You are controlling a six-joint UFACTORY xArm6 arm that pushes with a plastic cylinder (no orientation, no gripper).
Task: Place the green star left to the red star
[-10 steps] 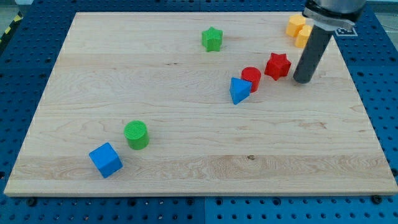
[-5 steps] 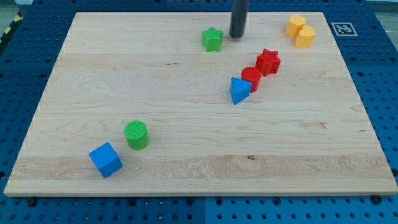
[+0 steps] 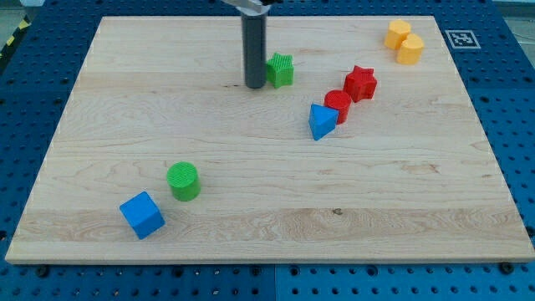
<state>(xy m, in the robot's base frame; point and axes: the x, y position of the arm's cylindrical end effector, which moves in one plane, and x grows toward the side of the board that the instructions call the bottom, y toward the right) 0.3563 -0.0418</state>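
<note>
One green star (image 3: 282,70) sits upper centre, my tip (image 3: 255,84) touching its left side; red star (image 3: 360,83) lies to the right. End effector: plain rod, nothing gripped.

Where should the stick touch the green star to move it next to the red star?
There is no gripper, so push, do not grip. My tip sits at the green star block's left side in the view. The red star block lies to its right and slightly lower, so pushing that left, slightly upper face probably works best.
</note>
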